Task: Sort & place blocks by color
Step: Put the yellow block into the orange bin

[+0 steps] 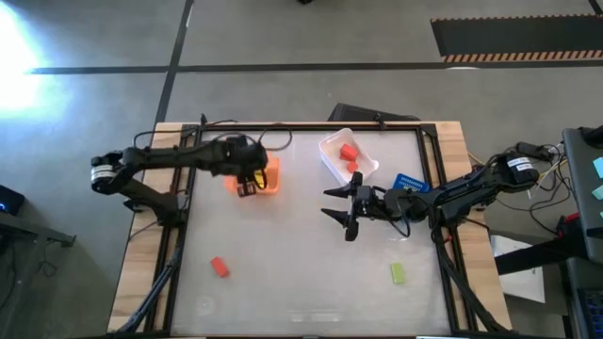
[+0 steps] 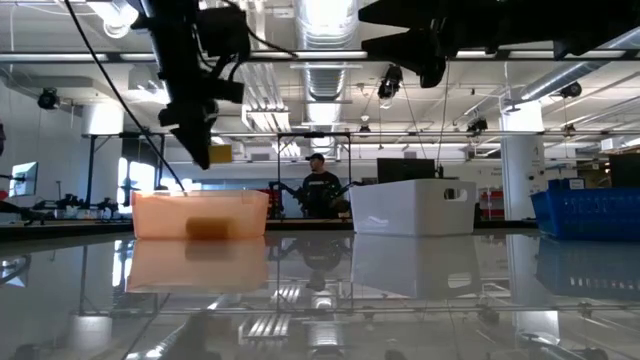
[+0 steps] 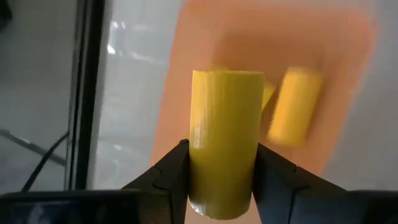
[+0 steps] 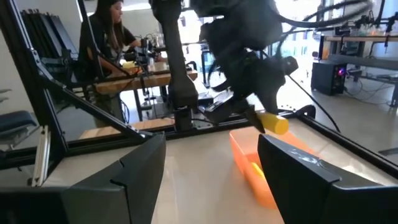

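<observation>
Your left hand (image 3: 221, 177) grips a yellow block (image 3: 225, 140) above the orange bin (image 1: 268, 176), where another yellow block (image 3: 295, 106) lies. Your right hand (image 1: 344, 209) waits open mid-worktop. Release off-centre and the block could strike the rim and fall outside.

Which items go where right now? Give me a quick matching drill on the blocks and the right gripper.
Things:
1. yellow block
2. red block
3. light green block
4. right gripper

States:
A. open, at mid-table, empty
B. on the table, on the left arm's side
C. clamped in the left gripper above the orange bin
D. on the table, on the right arm's side

Pairs: 1-C, 2-B, 3-D, 4-A
</observation>
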{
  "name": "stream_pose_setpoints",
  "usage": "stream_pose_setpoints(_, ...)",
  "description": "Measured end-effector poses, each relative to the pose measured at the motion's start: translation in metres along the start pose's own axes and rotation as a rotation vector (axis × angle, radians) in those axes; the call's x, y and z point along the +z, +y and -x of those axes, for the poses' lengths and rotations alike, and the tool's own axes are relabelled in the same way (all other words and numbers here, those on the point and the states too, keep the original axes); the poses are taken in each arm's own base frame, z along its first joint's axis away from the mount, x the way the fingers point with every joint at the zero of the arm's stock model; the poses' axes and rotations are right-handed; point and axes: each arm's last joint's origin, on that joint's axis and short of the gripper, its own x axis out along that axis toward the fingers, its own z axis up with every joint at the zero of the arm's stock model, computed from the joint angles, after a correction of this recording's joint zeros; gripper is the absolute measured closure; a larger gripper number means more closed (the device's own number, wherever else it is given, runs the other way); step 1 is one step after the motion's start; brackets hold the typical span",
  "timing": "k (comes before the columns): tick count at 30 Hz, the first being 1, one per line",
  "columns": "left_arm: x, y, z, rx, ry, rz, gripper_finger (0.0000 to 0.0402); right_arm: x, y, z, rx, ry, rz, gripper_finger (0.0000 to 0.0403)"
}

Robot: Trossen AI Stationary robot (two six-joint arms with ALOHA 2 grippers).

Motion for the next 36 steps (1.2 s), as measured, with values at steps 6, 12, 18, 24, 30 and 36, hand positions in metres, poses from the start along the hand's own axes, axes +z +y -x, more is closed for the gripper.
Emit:
stream_pose_setpoints(6,-0.014,0.026,-0.025,-0.124,0.123,-0.023,0.0285,-0.002,0.0,0.0,-0.002,0.02,-0.01,0.0159)
stream_pose_setpoints(12,-0.018,0.036,-0.045,-0.164,0.206,-0.044,0.0285,-0.002,0.0,0.0,-0.002,0.02,-0.01,0.0159)
stream_pose_setpoints(18,-0.016,0.034,-0.06,-0.188,0.251,-0.091,0.0285,-0.002,0.0,0.0,-0.001,0.021,-0.009,0.0156)
stream_pose_setpoints(24,-0.016,0.031,-0.071,-0.203,0.288,-0.099,0.0285,-0.005,0.0,0.0,-0.004,0.044,-0.002,0.0156)
stream_pose_setpoints(30,-0.015,0.031,-0.073,-0.203,0.286,-0.1,0.0285,-0.007,-0.001,0.0,-0.006,0.065,0.001,0.0163)
stream_pose_setpoints(36,-0.014,0.031,-0.074,-0.197,0.273,-0.096,0.0277,-0.007,-0.001,0.0,-0.007,0.069,0.003,0.016)
